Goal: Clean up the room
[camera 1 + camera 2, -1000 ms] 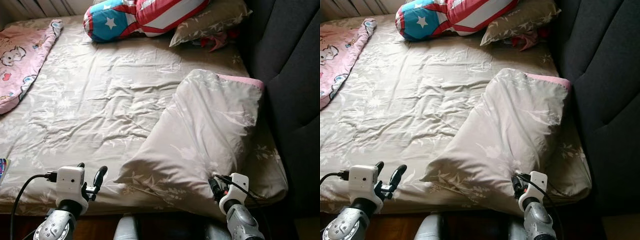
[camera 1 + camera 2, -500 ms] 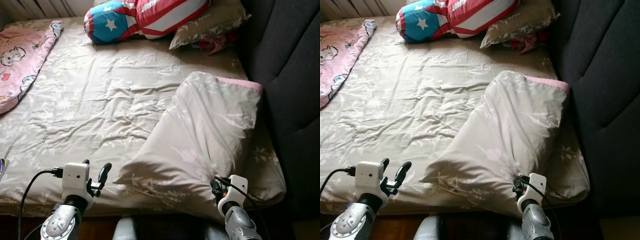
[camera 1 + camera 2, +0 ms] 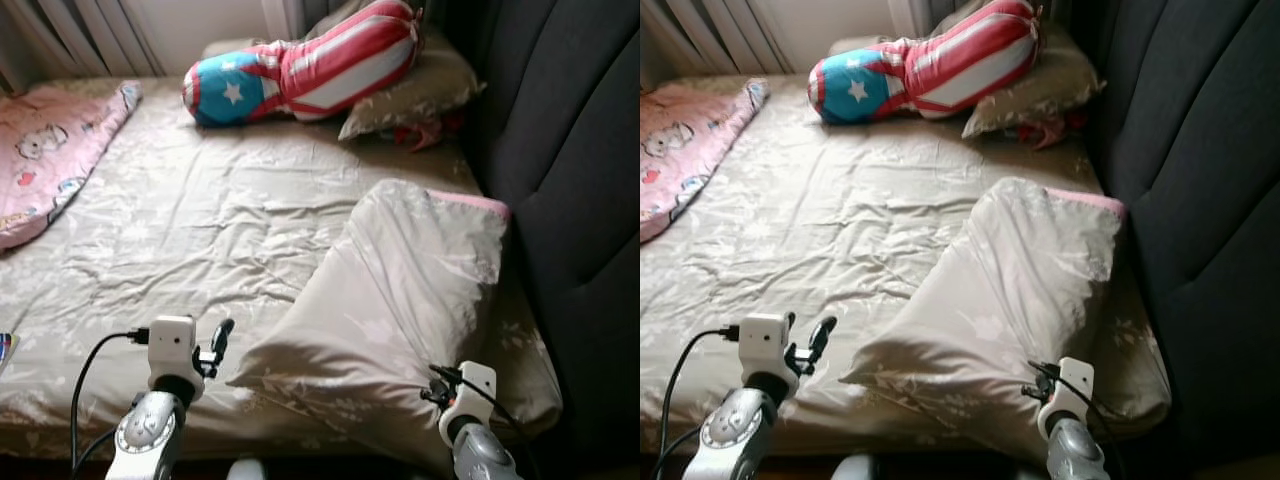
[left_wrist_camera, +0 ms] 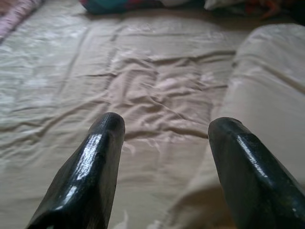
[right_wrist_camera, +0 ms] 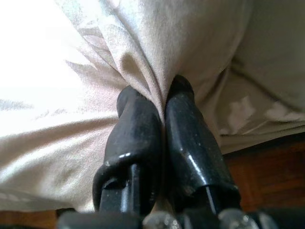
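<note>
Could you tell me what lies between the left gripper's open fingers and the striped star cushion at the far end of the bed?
In the left eye view, only wrinkled bed sheet lies between the left gripper and the cushion.

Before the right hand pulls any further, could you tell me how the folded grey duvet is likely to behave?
The duvet will probably be floppy: it creases and puckers where the right hand pinches it. It looks puffy, so likely light for its bulk. The pinch holds just a thin fold at the fingers, so the smooth-looking cloth might slip, and the rest would probably drag across the bed sheet.
</note>
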{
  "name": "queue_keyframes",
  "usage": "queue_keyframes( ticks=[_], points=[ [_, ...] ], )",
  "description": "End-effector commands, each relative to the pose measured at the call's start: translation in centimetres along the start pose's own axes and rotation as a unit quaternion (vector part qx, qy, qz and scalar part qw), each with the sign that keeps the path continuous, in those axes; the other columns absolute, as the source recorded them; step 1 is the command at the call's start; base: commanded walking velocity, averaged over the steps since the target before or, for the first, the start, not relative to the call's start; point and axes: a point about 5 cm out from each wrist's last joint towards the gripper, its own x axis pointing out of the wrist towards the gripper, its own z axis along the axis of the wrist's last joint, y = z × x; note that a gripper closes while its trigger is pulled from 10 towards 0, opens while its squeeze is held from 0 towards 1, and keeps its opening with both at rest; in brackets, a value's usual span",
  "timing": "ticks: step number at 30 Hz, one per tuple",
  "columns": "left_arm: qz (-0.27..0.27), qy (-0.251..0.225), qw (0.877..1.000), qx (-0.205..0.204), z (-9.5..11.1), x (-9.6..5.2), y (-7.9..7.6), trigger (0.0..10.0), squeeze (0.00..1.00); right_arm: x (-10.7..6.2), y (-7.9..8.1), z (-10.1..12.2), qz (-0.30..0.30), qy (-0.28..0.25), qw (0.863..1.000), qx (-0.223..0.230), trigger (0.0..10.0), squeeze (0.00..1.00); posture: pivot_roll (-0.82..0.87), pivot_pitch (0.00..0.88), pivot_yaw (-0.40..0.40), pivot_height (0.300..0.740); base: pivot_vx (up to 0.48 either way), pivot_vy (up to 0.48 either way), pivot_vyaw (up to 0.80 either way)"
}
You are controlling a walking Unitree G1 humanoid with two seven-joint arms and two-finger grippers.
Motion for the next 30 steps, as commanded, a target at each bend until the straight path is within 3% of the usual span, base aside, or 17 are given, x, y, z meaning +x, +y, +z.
queue_keyframes(
  ticks=[1, 3, 5, 6, 9, 10, 13, 16, 18, 23, 24, 25, 27, 30],
  points=[
    [0.014, 0.007, 1.000, -0.003, -0.5, -0.2, 0.6, 10.0, 0.00, -0.1, -2.0, 0.3, -0.047, -0.001, 0.999, 0.004, 0.0, 0.00, 0.05, 0.036, 0.004, 0.666, 0.000, 0.000, 0.00],
    [0.016, 0.007, 1.000, -0.003, -0.6, 0.0, 0.7, 10.0, 0.00, -0.1, -2.9, 1.0, -0.069, -0.012, 0.998, 0.004, 0.0, 0.00, 0.05, 0.034, 0.004, 0.666, 0.000, 0.000, 0.00],
    [0.021, 0.006, 1.000, -0.003, -0.7, 0.3, 1.0, 10.0, 0.00, -0.5, -6.8, 3.9, -0.148, -0.059, 0.987, -0.007, 0.0, 0.00, 0.01, 0.024, 0.009, 0.666, 0.000, 0.000, 0.00],
    [0.021, 0.006, 1.000, -0.003, -0.7, 0.3, 1.0, 10.0, 0.00, -0.5, -6.8, 3.9, -0.148, -0.059, 0.987, -0.007, 0.0, 0.00, 0.01, 0.024, 0.009, 0.666, 0.000, 0.000, 0.00],
    [0.027, 0.008, 1.000, -0.001, -1.0, 0.6, 1.6, 10.0, 0.00, -1.7, -11.5, 7.4, -0.237, -0.111, 0.965, -0.021, 0.0, 0.00, 0.00, 0.026, 0.020, 0.666, 0.000, 0.000, 0.00],
    [0.027, 0.008, 1.000, -0.001, -1.0, 0.6, 1.6, 10.0, 0.00, -1.7, -11.5, 7.4, -0.237, -0.111, 0.965, -0.021, 0.0, 0.00, 0.00, 0.026, 0.020, 0.666, 0.000, 0.000, 0.00],
    [0.026, 0.013, 1.000, 0.001, -1.3, 0.5, 1.8, 10.0, 0.00, -3.1, -14.6, 9.9, -0.288, -0.150, 0.945, -0.024, 0.0, 0.00, -0.01, 0.028, 0.032, 0.666, 0.000, 0.000, 0.00],
    [0.026, 0.013, 1.000, 0.002, -1.4, 0.4, 1.8, 10.0, 0.00, -3.7, -15.6, 10.9, -0.305, -0.164, 0.938, -0.031, 0.0, 0.00, -0.01, 0.029, 0.034, 0.666, 0.000, 0.000, 0.00],
    [0.025, 0.014, 1.000, 0.004, -1.5, 0.4, 2.0, 10.0, 0.00, -4.7, -17.2, 12.3, -0.327, -0.180, 0.927, -0.036, 0.0, 0.00, -0.01, 0.034, 0.038, 0.666, 0.000, 0.000, 0.00],
    [0.026, 0.013, 1.000, 0.006, -1.8, 0.4, 2.3, 10.0, 0.00, -4.9, -17.7, 13.0, -0.333, -0.181, 0.924, -0.039, 0.0, 0.00, -0.01, 0.036, 0.037, 0.666, 0.000, 0.000, 0.00],
    [0.025, 0.016, 1.000, 0.007, -2.0, 0.4, 2.2, 10.0, 0.00, -3.9, -16.2, 12.5, -0.290, -0.168, 0.941, -0.040, 9.6, 0.00, -0.01, 0.036, 0.037, 0.666, 0.000, 0.000, 0.00],
    [0.025, 0.016, 1.000, 0.007, -2.0, 0.4, 2.2, 10.0, 0.00, -3.9, -16.2, 12.5, -0.290, -0.168, 0.941, -0.040, 9.6, 0.00, -0.01, 0.036, 0.037, 0.666, 0.000, 0.000, 0.00],
    [0.024, 0.018, 1.000, 0.007, -2.1, 0.4, 2.1, 10.0, 0.00, -2.7, -14.2, 11.4, -0.231, -0.150, 0.960, -0.045, 10.0, 0.00, -0.01, 0.038, 0.038, 0.666, 0.000, 0.000, 0.00],
    [0.020, 0.019, 1.000, 0.007, -2.1, 0.4, 2.0, 10.0, 0.00, -1.8, -12.3, 9.8, -0.182, -0.127, 0.974, -0.041, 10.0, 0.00, 0.00, 0.038, 0.038, 0.666, 0.000, 0.000, 0.00]
  ],
)
